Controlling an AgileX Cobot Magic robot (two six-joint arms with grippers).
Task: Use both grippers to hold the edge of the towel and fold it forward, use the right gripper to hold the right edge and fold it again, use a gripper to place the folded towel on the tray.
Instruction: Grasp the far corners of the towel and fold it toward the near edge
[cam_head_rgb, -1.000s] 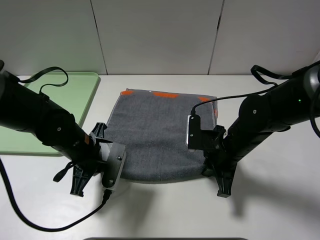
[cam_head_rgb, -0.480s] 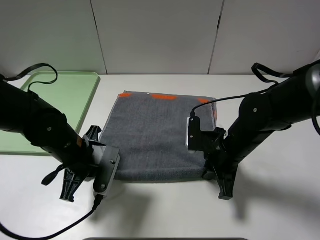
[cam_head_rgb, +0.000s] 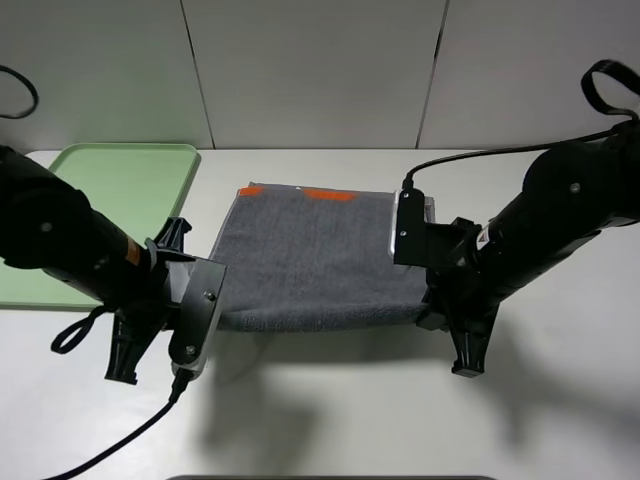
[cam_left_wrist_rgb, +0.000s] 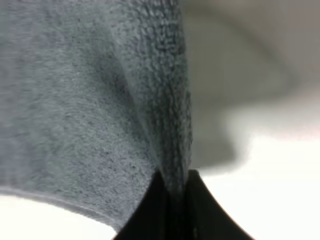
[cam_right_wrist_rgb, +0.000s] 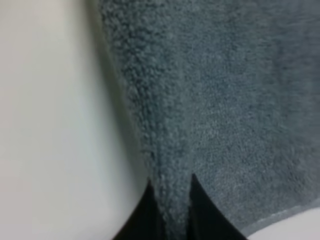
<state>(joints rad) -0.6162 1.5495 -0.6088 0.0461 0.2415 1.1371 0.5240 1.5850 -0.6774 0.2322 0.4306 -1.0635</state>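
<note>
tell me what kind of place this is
Probably a robotics lab bench: a white table, a plain panelled wall, and a left arm and right arm holding a towel near a tray.

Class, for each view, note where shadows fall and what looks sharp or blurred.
Exterior high view: sharp throughout; soft shadows lie on the table under the lifted towel. Left wrist view: terry pile fairly sharp near the left hand, table blurred, with a grey shadow. Right wrist view: pile sharp by the right hand, table a pale blur.
</note>
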